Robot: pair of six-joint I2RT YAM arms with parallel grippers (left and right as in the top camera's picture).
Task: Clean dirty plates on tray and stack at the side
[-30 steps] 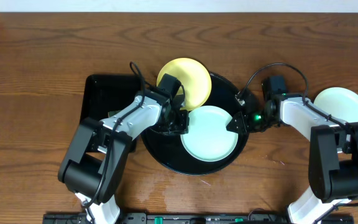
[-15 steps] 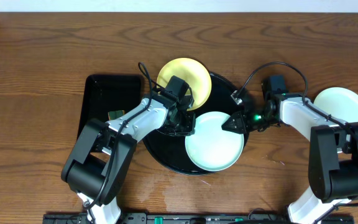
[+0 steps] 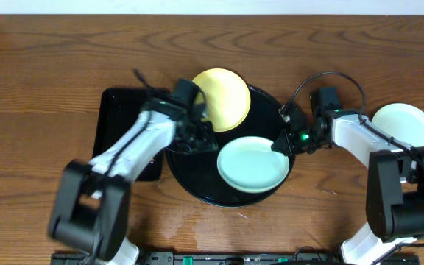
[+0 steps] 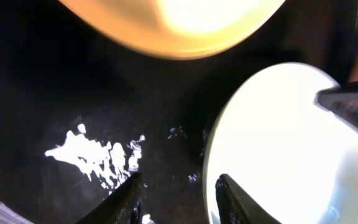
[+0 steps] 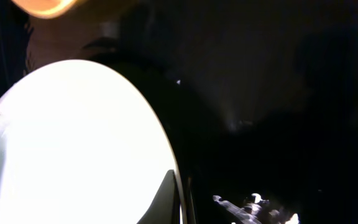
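The round black tray [image 3: 197,184] sits at the table's middle. A pale yellow plate [image 3: 223,99] rests on its far rim and shows blurred in the left wrist view [image 4: 179,25]. A mint-white plate [image 3: 250,165] lies tilted on the tray. My right gripper [image 3: 280,142] is shut on its right rim, with one finger over the plate's face [image 5: 178,196]. My left gripper [image 3: 197,138] is open and empty [image 4: 176,196] over the tray floor, just left of that plate [image 4: 278,143]. A second mint-white plate [image 3: 405,126] lies on the table at the far right.
A smaller rectangular black tray [image 3: 120,110] lies left of the round tray, partly under my left arm. Bare wooden table lies in front of and behind the trays. The tray floor shows wet glints [image 4: 98,152].
The mint-white plate has tipped from flat to tilted in my right gripper's hold. My left arm has swung left, and its gripper has drawn back from the plate's left edge.
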